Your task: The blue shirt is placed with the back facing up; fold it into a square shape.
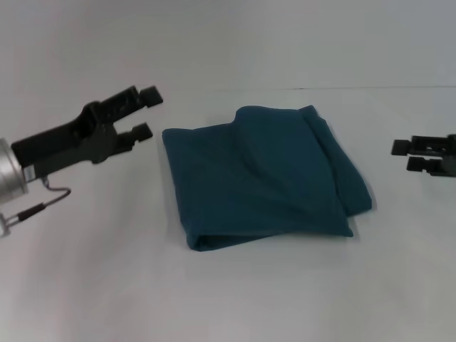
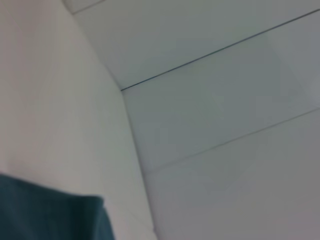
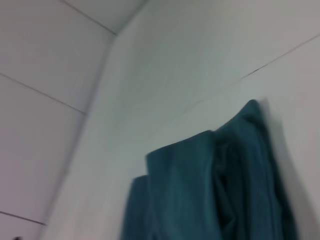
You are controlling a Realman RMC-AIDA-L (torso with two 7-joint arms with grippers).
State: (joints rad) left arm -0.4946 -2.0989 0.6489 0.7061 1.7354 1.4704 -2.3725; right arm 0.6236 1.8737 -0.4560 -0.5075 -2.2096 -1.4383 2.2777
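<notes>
From the head camera I see a plain white table that fills the lower part of the view and meets a pale wall along a faint horizontal line behind the work area. The blue shirt lies near the middle of the table, folded into a compact, roughly square bundle with layered edges visible along its right side and a doubled fold at its near edge; the upper face is plain teal with soft creases. My left gripper is held above the table just left of the shirt's far left corner, apart from the fabric, with its two black fingers spread and nothing between them. My right gripper sits at the right edge of the view, well apart from the shirt, its two fingers showing a wide gap and holding nothing. In the left wrist view I read the white surface running up to a wall of large pale panels divided by thin dark seams, with a corner of the shirt at the edge of the picture. In the right wrist view I read the same panelled wall and seam lines, and the folded shirt resting on the white surface with its stacked layers and creases facing the camera.
</notes>
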